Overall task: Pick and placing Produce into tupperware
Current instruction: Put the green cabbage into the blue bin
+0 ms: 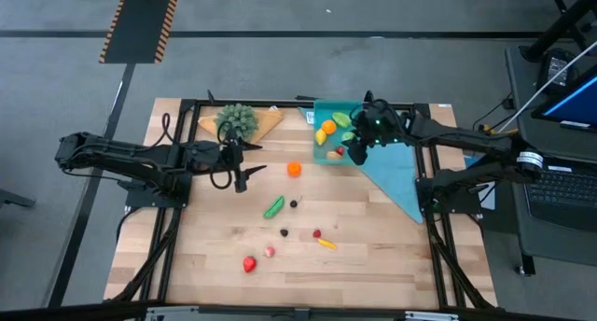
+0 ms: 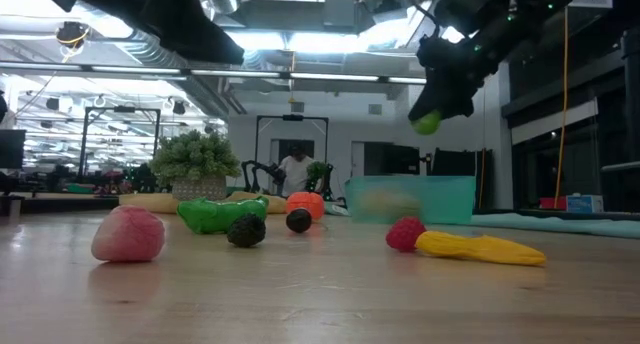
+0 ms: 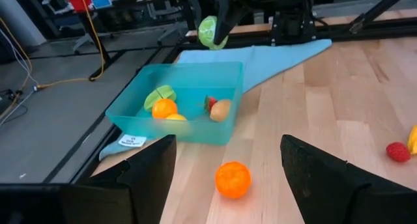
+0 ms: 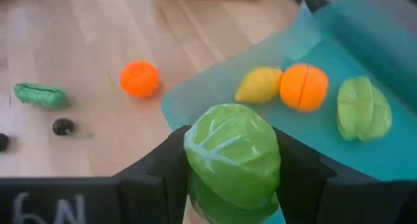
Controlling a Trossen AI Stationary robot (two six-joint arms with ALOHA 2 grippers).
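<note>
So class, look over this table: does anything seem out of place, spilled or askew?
Nothing looks damaged or spilled. The tupperware sits straight, partly on the blue cloth. The right hand holds a green cabbage above it. Loose produce on the table is simply unsorted.

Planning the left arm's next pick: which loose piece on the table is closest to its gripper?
The orange round fruit, lying just ahead of the open left gripper; the other loose pieces lie farther off.

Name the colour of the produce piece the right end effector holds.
Light green cabbage-like piece, ribbed with pale veins; clearest in the right wrist view.
</note>
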